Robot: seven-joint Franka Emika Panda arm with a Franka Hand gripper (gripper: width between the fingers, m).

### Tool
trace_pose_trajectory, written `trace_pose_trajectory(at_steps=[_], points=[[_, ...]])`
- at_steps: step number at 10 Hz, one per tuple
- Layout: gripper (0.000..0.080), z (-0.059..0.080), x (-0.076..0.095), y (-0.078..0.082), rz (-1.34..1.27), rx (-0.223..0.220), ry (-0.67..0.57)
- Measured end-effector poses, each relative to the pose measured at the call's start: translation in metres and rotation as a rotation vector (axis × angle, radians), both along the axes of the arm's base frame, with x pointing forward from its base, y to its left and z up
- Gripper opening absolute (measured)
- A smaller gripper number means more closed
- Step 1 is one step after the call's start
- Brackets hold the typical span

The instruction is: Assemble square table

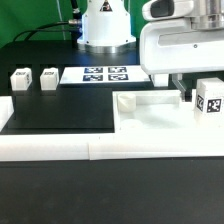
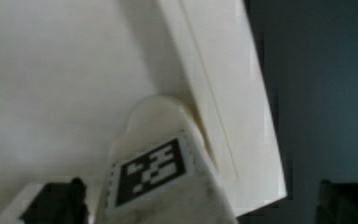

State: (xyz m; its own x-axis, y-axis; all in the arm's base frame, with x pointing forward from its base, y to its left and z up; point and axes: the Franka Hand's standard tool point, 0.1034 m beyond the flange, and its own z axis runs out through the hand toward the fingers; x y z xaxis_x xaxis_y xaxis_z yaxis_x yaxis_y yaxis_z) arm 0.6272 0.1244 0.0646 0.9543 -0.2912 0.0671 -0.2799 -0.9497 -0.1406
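Gripper (image 2: 197,205): fingers (image 2: 51,203) apart, empty, straddling 1 leg (image 2: 158,165) at slab (image 2: 69,70) edge, near table (image 1: 60,105) edge on exterior view's right. Risk: off-centre close tipping leg or pinching slab edge.

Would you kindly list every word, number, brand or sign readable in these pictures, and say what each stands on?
No words, numbers or brands are readable in either view.
On the marker board: four black-and-white tags, patterns only.
On the far-left leg: two tags, on the leg beside it: one, on the right leg: two, patterns only, blurred.
In the wrist view: one tagged leg, pattern only.
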Motion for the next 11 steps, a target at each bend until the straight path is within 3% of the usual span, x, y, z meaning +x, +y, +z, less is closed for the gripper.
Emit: trace_pose_trajectory(at_steps=[2, 4, 5, 9, 11], points=[[0.0649, -0.0002, 0.0, -0.0007, -0.031, 0.003, 0.003], [0.0378, -0.0007, -0.0002, -0.0026, -0.035, 0.002, 0.005], [0.0292, -0.0027, -0.0021, -0.0061, -0.124, 0.007, 0.02], [0.0292, -0.0024, -0.0016, -0.0063, -0.447, 0.042, 0.054], [0.0292, -0.0018, 0.0009, -0.0036, -0.838, 0.078, 0.142]])
